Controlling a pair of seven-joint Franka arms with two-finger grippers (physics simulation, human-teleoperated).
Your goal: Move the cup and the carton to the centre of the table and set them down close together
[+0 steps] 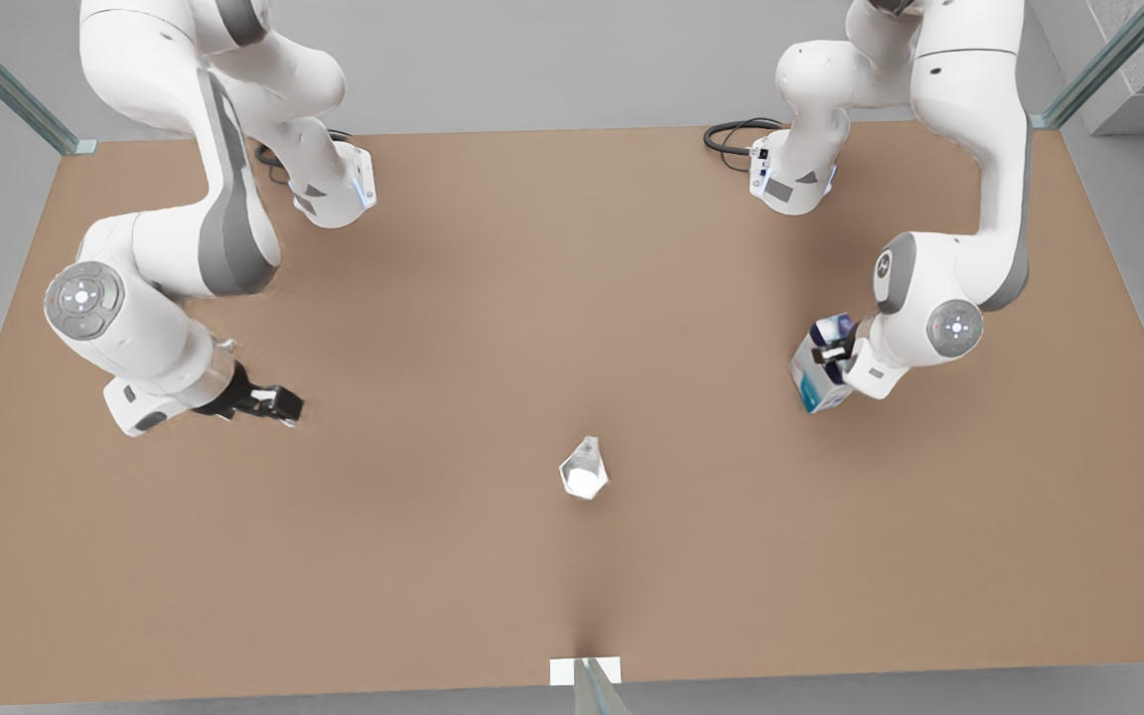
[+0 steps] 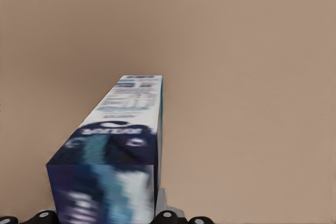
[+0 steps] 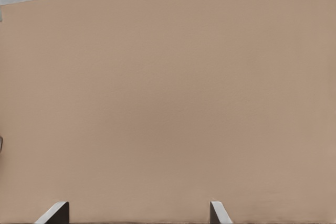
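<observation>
**Carton in the left pincer, cup standing apart**

While the left gripper (image 1: 833, 354) sits on the front view's right, its fingers are clamped on the carton (image 1: 819, 365), which is tilted between them. In the left wrist view the carton (image 2: 118, 156) stretches away from the fingers over bare table (image 2: 252, 77), its dark blue end nearest the camera and its white printed side facing up. The cup (image 1: 584, 470) stands on the table (image 1: 572, 298) well apart from this pincer, toward the front view's left and nearer the table's near edge.

The right gripper (image 1: 274, 402) is on the front view's left, low over the table, and holds nothing. Its fingertips (image 3: 55, 213) stand wide apart in the right wrist view, with plain table (image 3: 168, 103) between and beyond them. The cup lies well off from this pincer too, toward the front view's right.
</observation>
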